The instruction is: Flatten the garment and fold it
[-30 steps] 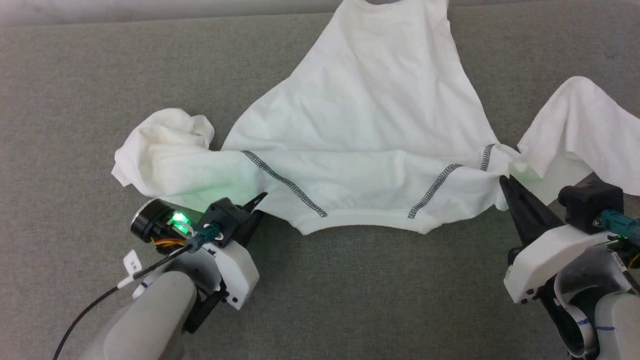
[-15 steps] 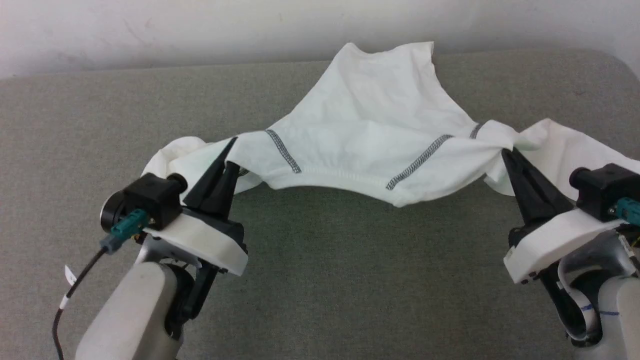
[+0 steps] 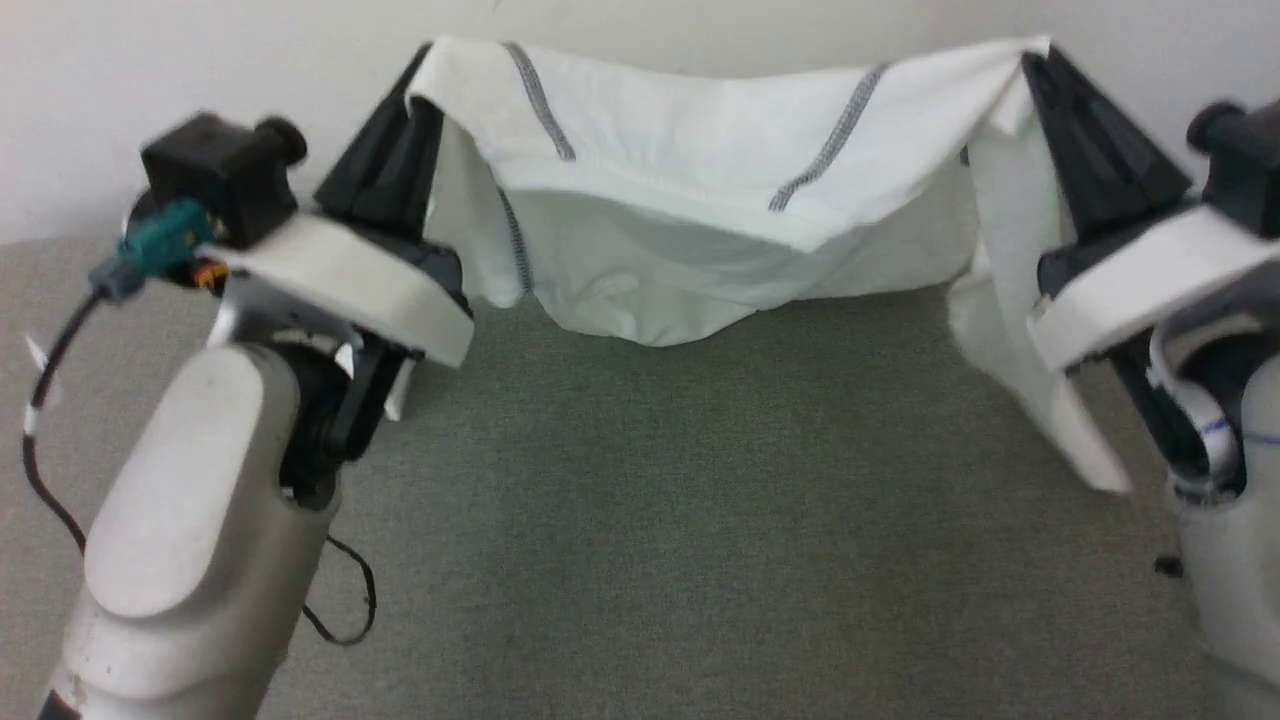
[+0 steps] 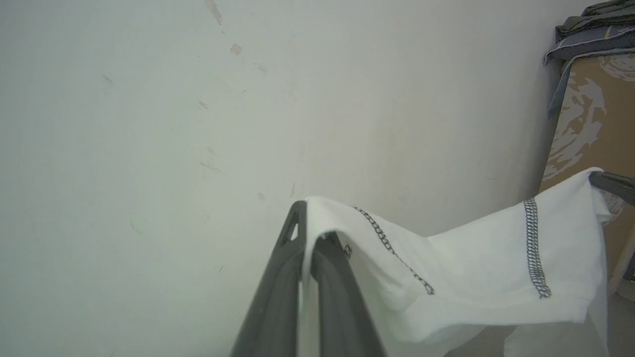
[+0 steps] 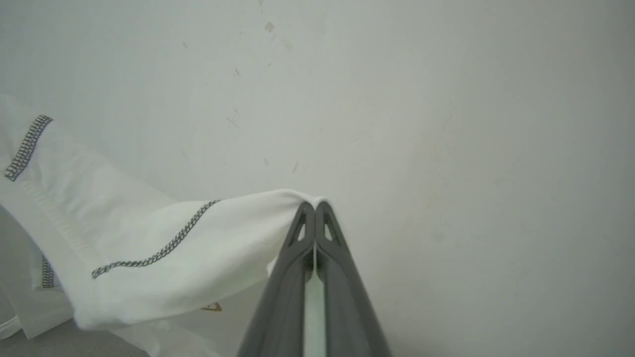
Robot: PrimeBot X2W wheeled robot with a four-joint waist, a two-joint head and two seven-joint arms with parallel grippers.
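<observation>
The garment [image 3: 700,150] hangs stretched across the upper part of the head view, held up between the two tools in front of a pale wall [image 3: 200,50] and above the grey tabletop [image 3: 650,500]. The left tool [image 3: 420,65], at the upper left, is clamped tight on one shoulder end of the cloth. The right tool [image 3: 1035,62], at the upper right, is clamped tight on the other end. The top edge sags a little between them.

A dark zigzag seam [image 3: 540,100] slants down from near the left tool, and a second seam [image 3: 835,140] slants down from near the right tool. Both run toward the collar band in the middle. The body of the shirt droops behind the band to about mid-frame; whether its lowest fold touches the tabletop cannot be told. A sleeve [image 3: 1010,330] dangles from the right tool down the right side of the frame. A black cable [image 3: 45,400] loops off the left wrist at the left edge.

In the left wrist view the left tool [image 4: 312,225] has white cloth pinched between its fingers, and the garment [image 4: 471,277] runs off to the lower right. A brown box [image 4: 580,124] stands at the right edge.

In the right wrist view the right tool [image 5: 314,208] is pressed closed on the garment [image 5: 173,258], which trails to the lower left.
</observation>
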